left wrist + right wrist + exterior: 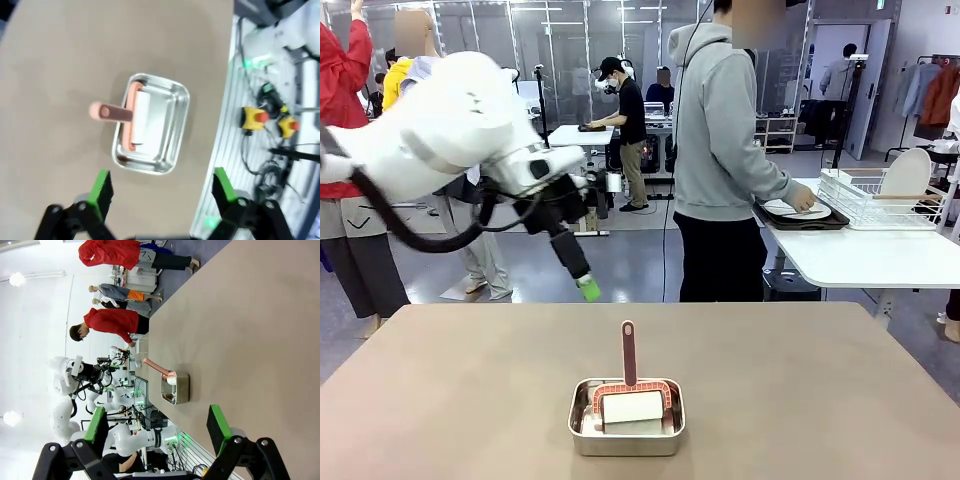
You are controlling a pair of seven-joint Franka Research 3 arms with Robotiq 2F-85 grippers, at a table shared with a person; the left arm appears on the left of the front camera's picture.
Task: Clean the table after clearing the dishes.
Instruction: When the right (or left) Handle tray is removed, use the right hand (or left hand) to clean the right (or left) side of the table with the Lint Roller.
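Table (820,380): top open along the far edge, both side edges and all corners; I can pass freely there. Obstacle: pan (626,417) at mid near edge, handle (629,352) slanting up from it. My left gripper (586,288), jaws wide, hangs above the near part, just left of the pan.

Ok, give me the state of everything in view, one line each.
left gripper: open, empty, above the table.
right gripper: open, empty.
steel pan: upright on the table, holding the sponge tool.
sponge tool: propped in the pan, handle slanting up over the rim.
plate: on dark tray, person's hand on it.
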